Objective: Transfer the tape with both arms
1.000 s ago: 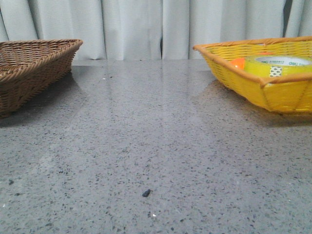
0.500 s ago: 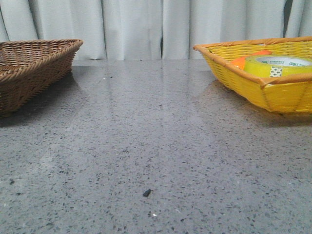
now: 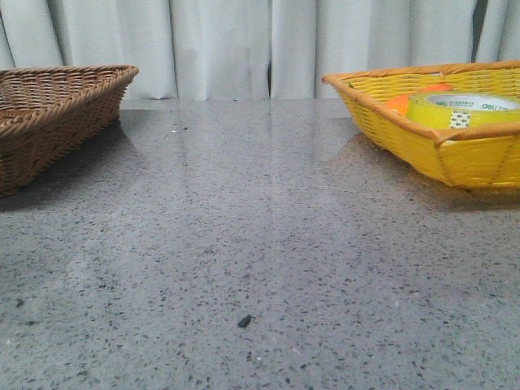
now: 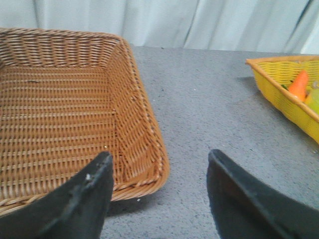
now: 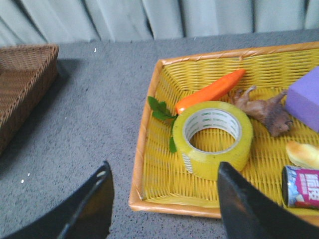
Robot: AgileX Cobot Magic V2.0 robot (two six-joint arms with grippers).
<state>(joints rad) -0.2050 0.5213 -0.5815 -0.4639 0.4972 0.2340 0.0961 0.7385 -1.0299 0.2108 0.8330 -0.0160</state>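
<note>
The tape (image 5: pixel 213 139), a wide yellow translucent roll with a white printed core, lies flat in the yellow basket (image 5: pixel 149 124). It also shows in the front view (image 3: pixel 461 110) inside that basket (image 3: pixel 455 154) at the right. My right gripper (image 5: pixel 162 172) is open and empty, above the basket's near rim, short of the tape. My left gripper (image 4: pixel 158 158) is open and empty over the near corner of the brown wicker basket (image 4: pixel 60 109). Neither gripper shows in the front view.
In the yellow basket lie an orange carrot (image 5: pixel 212 90) with green leaves, a brown animal figure (image 5: pixel 261 110), a purple block (image 5: pixel 304 99), a bread-like piece (image 5: pixel 303 153) and a small packet (image 5: pixel 301 186). The brown basket (image 3: pixel 49 114) stands at the left. A dark speck (image 3: pixel 243 321) lies on the grey table.
One second ago the tape and carrot lay in the yellow basket, just as they do now. Nothing differs.
</note>
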